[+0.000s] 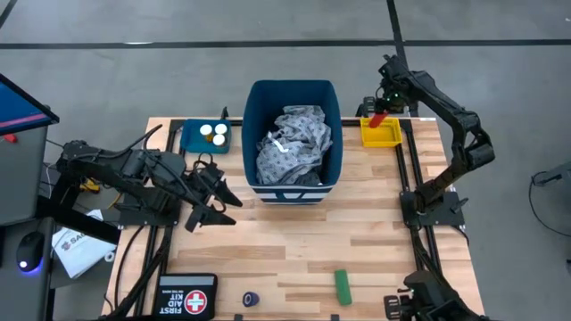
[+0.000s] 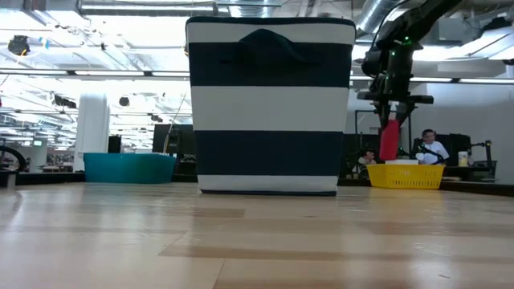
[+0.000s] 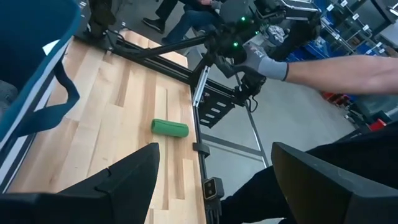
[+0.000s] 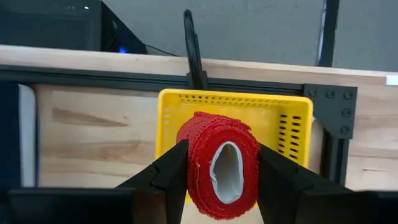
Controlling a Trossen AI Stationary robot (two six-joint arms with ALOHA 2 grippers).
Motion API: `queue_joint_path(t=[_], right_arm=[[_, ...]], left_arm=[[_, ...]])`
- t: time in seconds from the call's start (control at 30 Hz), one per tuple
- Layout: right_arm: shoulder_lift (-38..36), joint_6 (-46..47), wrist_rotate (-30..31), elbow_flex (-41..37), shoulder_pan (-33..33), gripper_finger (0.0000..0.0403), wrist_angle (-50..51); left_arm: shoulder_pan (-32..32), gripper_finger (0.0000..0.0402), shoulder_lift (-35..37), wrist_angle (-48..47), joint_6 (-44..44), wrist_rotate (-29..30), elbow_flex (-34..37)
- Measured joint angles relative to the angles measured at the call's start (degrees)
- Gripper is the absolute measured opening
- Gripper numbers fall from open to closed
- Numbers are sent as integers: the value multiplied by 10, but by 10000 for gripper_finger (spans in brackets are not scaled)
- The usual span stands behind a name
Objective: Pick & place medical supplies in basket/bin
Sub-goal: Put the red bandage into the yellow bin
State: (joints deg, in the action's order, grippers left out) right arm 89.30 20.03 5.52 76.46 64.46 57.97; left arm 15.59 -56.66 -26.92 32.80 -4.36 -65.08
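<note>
The only words I can read are FIRST AID KIT — white letters on the black pouch (image 1: pixel 186 298) with its red-and-white cross, lying in front of my left gripper (image 1: pixel 211 203) at the table's near edge. Nothing else is legible.

This is a large open laboratory or workshop hall for robots. The low view shows a high ceiling with bare pipes and ducts (image 2: pixel 385 12), long lamps, and a seated person (image 2: pixel 430 148) at desks far behind. The wooden table (image 1: pixel 294 241) has a black metal frame (image 1: pixel 406 169) (the arms stand on it), on grey concrete floor (image 1: pixel 134 53).
</note>
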Motion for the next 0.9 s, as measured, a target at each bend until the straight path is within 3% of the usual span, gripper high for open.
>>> queue_joint_path(t=[0.9], right_arm=[[1, 114, 19, -73, -8, 133, -83]], left_arm=[[0, 301, 0, 25, 5, 14, 0]])
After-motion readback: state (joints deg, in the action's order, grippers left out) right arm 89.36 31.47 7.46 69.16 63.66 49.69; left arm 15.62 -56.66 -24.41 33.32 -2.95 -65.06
